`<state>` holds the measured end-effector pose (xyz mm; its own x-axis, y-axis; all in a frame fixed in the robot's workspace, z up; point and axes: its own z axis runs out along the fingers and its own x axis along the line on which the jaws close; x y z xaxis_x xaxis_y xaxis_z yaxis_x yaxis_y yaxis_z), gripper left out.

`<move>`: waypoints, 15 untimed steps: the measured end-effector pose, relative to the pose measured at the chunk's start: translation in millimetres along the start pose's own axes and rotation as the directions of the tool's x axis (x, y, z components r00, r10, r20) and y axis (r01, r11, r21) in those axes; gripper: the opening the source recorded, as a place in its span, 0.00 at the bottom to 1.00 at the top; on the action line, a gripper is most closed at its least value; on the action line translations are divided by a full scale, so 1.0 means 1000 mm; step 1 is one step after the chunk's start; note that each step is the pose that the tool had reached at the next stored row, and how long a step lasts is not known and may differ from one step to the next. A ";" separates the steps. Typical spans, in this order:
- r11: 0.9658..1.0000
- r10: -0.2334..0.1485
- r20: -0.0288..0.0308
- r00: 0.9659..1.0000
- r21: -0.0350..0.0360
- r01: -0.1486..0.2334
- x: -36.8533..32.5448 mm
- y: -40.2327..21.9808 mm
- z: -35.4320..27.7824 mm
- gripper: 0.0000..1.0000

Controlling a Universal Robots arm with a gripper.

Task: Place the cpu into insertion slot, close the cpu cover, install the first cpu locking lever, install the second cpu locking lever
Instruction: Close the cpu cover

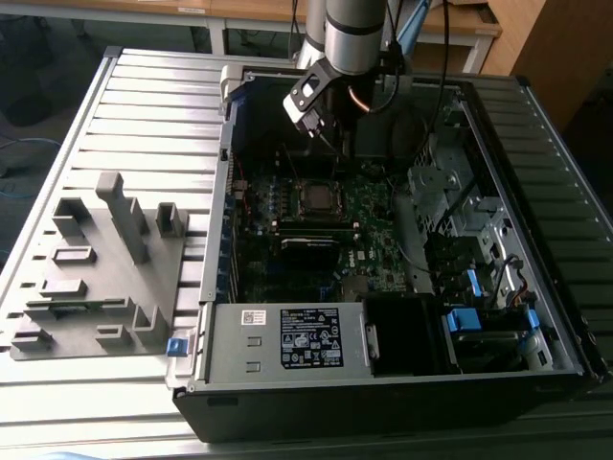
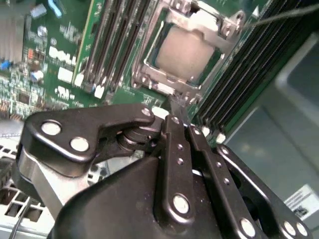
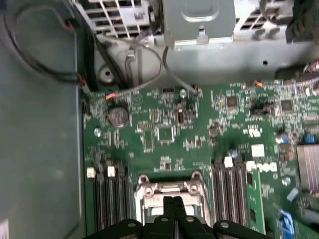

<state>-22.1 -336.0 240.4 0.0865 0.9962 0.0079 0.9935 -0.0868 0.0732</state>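
Observation:
The cpu point(image 2: 185, 52) lies flat in the insertion slot point(image 2: 149, 82), its grey metal top showing through the window of the cpu cover point(image 2: 212, 22), which is folded down over it. In the exterior view the slot point(image 1: 316, 196) sits mid-board inside the open case. My gripper point(image 2: 172, 107) hovers just off one edge of the socket with its black fingers point(image 2: 174, 144) pressed together and nothing seen between them. It also shows at the socket point(image 3: 169, 191) as the gripper point(image 3: 173, 206), and under the arm as the gripper point(image 1: 335, 153). A thin silver lever rod point(image 2: 284, 15) sticks out past the socket's far corner.
Long black memory slots point(image 2: 119, 45) flank the socket on both sides. The case holds a labelled power supply box point(image 1: 306, 335), a metal drive cage point(image 1: 460, 201) and loose cables point(image 3: 60, 74). A grey fixture tray point(image 1: 96, 259) lies on the table at the exterior view's left.

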 end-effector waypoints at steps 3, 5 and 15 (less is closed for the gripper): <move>1.000 0.000 0.000 1.000 0.000 0.000 -0.0001 -0.0007 -0.0001 0.11; 1.000 0.000 0.000 1.000 0.000 0.000 -0.0001 -0.0007 -0.0001 0.11; 1.000 0.000 0.001 1.000 0.013 0.000 -0.0001 -0.0008 0.0002 0.11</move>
<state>-22.8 -336.1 240.1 0.0866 0.9962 0.0064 0.9944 -0.0868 0.0607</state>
